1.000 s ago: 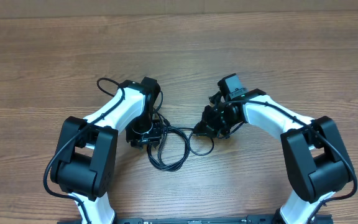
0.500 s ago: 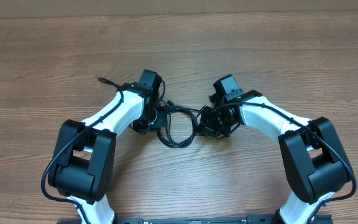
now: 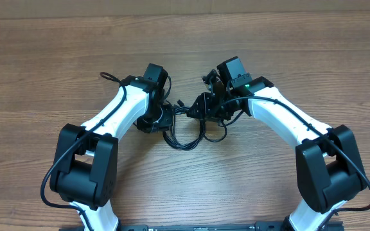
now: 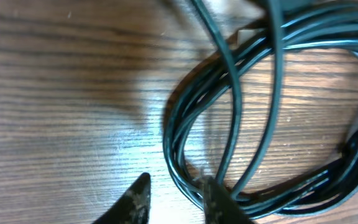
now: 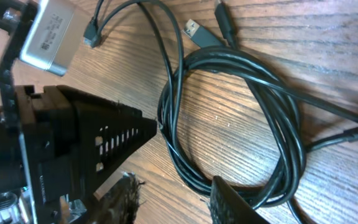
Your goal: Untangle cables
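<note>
Cables (image 4: 173,149) lie mid-desk (image 3: 56,64) as one looped bundle. Strands overlap, and the plug ends (image 5: 194,28) are loose beside it.
Left hand (image 4: 176,202) is at the bundle's 10 o'clock, right hand (image 5: 173,190) at 1 o'clock. Both are partly open with the coil's edge at their fingertips, nothing pinched.
Judgement: untangling barely begun; no cord separated out yet.

Black cables (image 5: 296,140) lie in a loop on the wood surface (image 5: 328,37). The right hand (image 5: 173,199) has its fingers (image 5: 229,204) apart at the loop's edge
</note>
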`<state>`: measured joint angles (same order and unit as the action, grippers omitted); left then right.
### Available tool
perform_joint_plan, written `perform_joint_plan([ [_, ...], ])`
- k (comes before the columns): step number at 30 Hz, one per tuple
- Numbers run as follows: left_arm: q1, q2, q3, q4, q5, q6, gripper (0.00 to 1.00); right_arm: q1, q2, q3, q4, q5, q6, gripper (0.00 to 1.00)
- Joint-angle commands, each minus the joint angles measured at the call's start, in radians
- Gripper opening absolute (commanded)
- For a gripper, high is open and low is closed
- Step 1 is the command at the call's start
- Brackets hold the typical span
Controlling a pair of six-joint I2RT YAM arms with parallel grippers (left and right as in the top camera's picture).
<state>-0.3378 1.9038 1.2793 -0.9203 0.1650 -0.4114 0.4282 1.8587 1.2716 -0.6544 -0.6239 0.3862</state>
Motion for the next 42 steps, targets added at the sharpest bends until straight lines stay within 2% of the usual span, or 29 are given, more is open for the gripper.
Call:
perform_joint_plan([
  [1,0.011,0.006,-0.03,0.006,0.011,-0.113,0.36,0.006,-0.024,0.01,0.019,-0.005,-0.021,0.31],
  [10,0.011,0.006,-0.102,0.087,0.011,-0.275,0.37,0.043,-0.008,-0.002,0.042,0.076,-0.021,0.29],
  [14,0.011,0.006,-0.126,0.127,0.012,-0.29,0.28,0.073,-0.005,-0.002,0.065,0.143,-0.013,0.29],
  [19,0.011,0.006,-0.145,0.154,0.013,-0.296,0.23,0.119,0.008,-0.002,0.086,0.214,0.009,0.28],
  [23,0.013,0.006,-0.145,0.155,0.012,-0.295,0.04,0.149,0.018,-0.003,0.098,0.269,0.04,0.28],
  [26,0.025,0.005,-0.145,0.155,0.014,-0.287,0.04,0.161,0.036,-0.003,0.108,0.268,0.064,0.31],
  [29,0.051,0.005,-0.145,0.164,0.056,-0.225,0.04,0.172,0.076,-0.003,0.127,0.267,0.113,0.36],
  [38,0.149,0.005,-0.145,0.166,0.24,0.03,0.04,0.186,0.16,-0.003,0.244,0.159,0.111,0.4],
  [42,0.148,0.005,-0.145,0.154,0.266,0.08,0.04,0.186,0.162,-0.003,0.29,0.158,0.111,0.4],
])
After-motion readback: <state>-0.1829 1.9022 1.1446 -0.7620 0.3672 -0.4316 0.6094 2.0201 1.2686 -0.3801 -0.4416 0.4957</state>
